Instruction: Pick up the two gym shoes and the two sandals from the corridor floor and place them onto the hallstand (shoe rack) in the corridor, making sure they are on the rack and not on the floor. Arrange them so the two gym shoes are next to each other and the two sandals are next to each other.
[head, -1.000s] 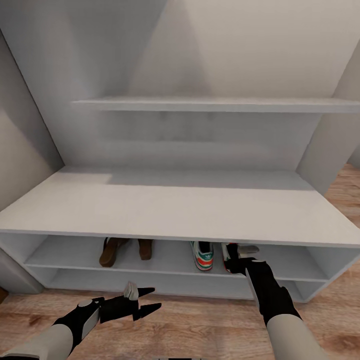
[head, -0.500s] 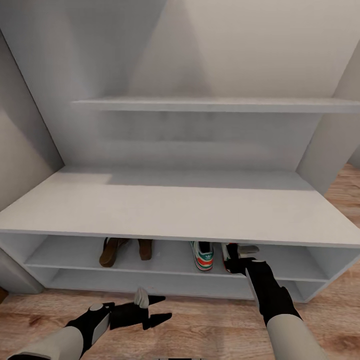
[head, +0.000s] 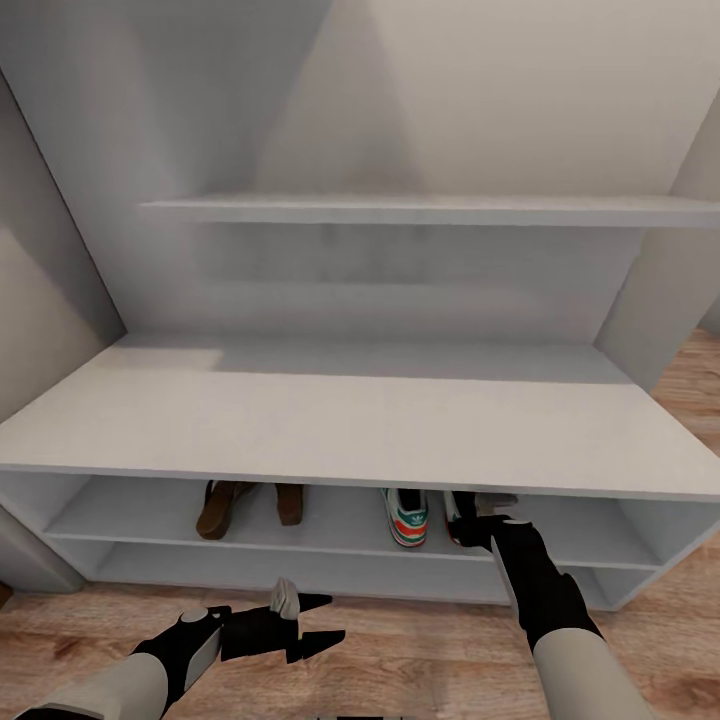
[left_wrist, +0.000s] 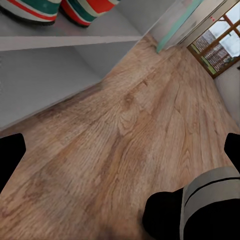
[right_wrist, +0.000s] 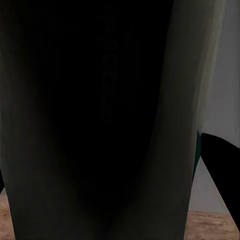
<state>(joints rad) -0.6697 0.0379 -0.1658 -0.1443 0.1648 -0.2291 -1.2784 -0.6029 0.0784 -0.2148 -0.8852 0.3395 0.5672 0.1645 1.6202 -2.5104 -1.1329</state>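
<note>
Rack (head: 330, 430): both sandals (head: 225, 503) lay on its upper tier, left part; one sneaker (head: 405, 516) sat right of them, same tier. Second sneaker (head: 462, 520) lay just right of the first, R gripper (head: 478, 520) at it under the rack's top; grip state couldn't be told, wrist view dark. L gripper (head: 312, 620) hung open and empty over the floor (head: 420, 660) before the rack. Advice: seat the sneaker fully on the tier, parallel to its mate, release, withdraw straight w/o dragging it. No legible writing; stripes only.
</note>
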